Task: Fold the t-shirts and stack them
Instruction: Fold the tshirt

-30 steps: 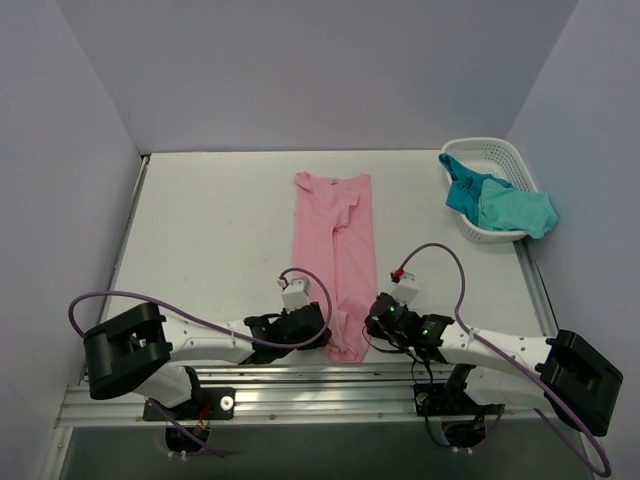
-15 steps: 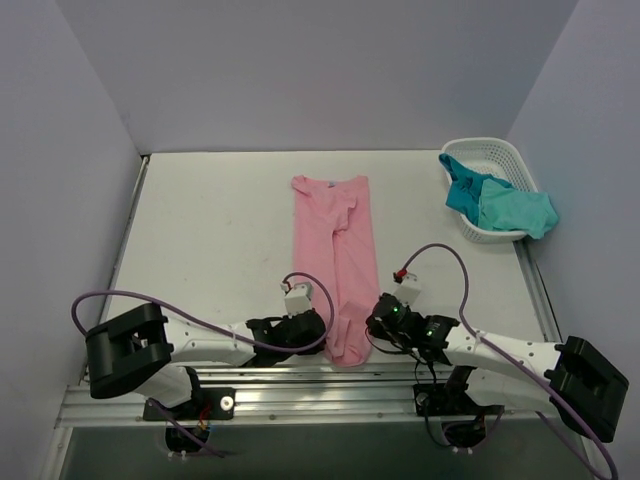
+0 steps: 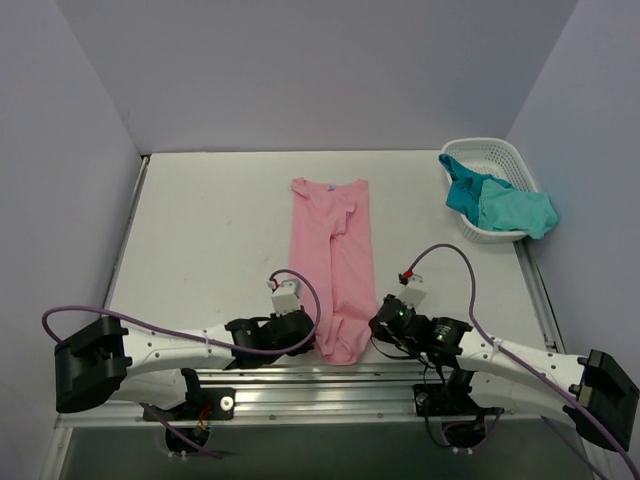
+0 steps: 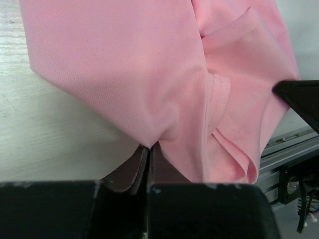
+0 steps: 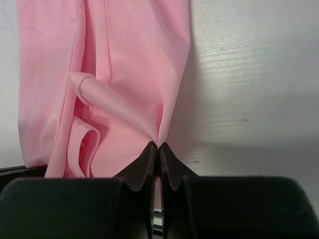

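Note:
The pink t-shirt (image 3: 335, 255) lies folded in a long narrow strip down the middle of the table, its near end hanging close to the front edge. My left gripper (image 3: 312, 338) is shut on the shirt's near left edge (image 4: 149, 99). My right gripper (image 3: 372, 330) is shut on the near right edge (image 5: 144, 74). Both pinch fabric between closed fingertips (image 4: 149, 147) (image 5: 158, 146). The teal and turquoise t-shirts (image 3: 495, 203) lie bunched in the basket at the right.
A white lattice basket (image 3: 487, 150) stands at the far right of the table, shirts spilling over its near rim. The metal rail (image 3: 300, 385) runs along the front edge below the arms. Purple walls close in the left, back and right.
Both grippers have lifted the shirt's near end slightly. The left arm has swung left and drawn back. The shirt's far end has slid a little nearer.

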### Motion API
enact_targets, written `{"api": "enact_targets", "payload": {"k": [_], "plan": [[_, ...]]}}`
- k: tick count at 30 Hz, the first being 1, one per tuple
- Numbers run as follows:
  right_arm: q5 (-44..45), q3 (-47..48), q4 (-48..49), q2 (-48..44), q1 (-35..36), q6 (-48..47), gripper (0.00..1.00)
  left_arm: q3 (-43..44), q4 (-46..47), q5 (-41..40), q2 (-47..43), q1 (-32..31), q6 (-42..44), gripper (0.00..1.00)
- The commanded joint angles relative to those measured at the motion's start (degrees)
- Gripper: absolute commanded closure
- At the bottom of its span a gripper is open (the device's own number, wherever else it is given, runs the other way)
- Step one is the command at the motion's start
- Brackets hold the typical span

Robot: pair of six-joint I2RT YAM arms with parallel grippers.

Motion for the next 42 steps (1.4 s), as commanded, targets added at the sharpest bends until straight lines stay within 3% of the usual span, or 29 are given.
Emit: {"api": "enact_targets", "payload": {"k": [1, 11, 15, 26, 35, 42], "plan": [[3.51, 1.96, -2.72, -0.22, 0.71, 0.82, 1.0, 2.6, -2.55, -2.27, -1.01, -0.22, 0.86, 0.98], [8.17, 11.8, -3.42, 7.93, -1.14, -5.68, 1.0, 12.61, -3.07, -1.67, -1.28, 5.14, 10.44, 0.98], [8.17, 16.11, -2.02, 12.69, -2.98, -8.93, 1.0, 16.04, -1.67, 2.28, -0.4, 10.23, 13.78, 0.98], [4.57, 28.23, 0.88, 25.34, -13.69, -17.54, 1.0, 22.03, 2.71, 11.24, 5.13, 21.66, 18.0, 0.98], [0.18, 38.08, 3.34, 39.04, -19.59, -20.62, 1.0, 27.29, 9.22, 18.19, 18.04, 31.76, 20.2, 0.98], [-1.5, 43.45, 4.57, 48.29, -21.97, -19.48, 1.0, 37.48, 14.67, 29.52, 36.74, 38.27, 22.57, 0.98]]}}
